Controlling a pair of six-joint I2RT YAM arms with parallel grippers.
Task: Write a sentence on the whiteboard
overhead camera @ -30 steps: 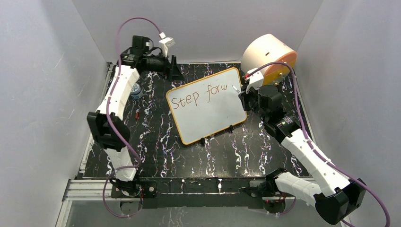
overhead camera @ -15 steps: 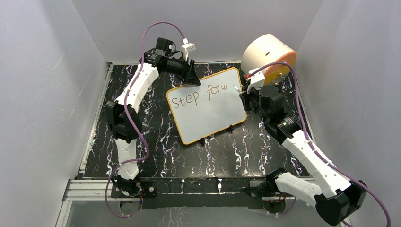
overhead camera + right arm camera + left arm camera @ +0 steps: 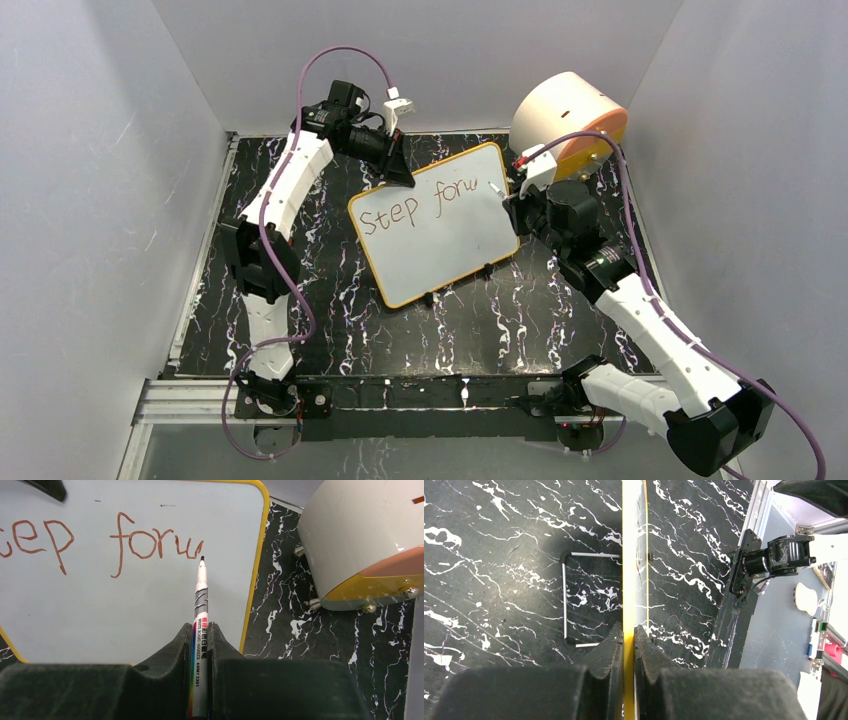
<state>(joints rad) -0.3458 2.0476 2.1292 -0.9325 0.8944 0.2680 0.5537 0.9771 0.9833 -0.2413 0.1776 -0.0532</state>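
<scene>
The flat white whiteboard with its thin orange-yellow frame (image 3: 440, 250) stands propped at the back of the black, white-veined marble table (image 3: 330, 290), just beside the round peach-and-orange drum (image 3: 570, 120). On it, the reddish-brown handwritten sentence (image 3: 390, 214) reads "Step forw": we're mid-word, writing step in hand! The slim white marker (image 3: 201, 595) has its tip off the board near the tail of the "w", gripped tight in the right pincer (image 3: 201, 630). Across the way, the left pincer (image 3: 628, 630) is clamped narrow on the board's upper-left frame edge, steadying it. Next up, I'd say, comes the "a", which needs a small shift right under light pressure. Little room remains before the frame, so later words likely need a second line.
</scene>
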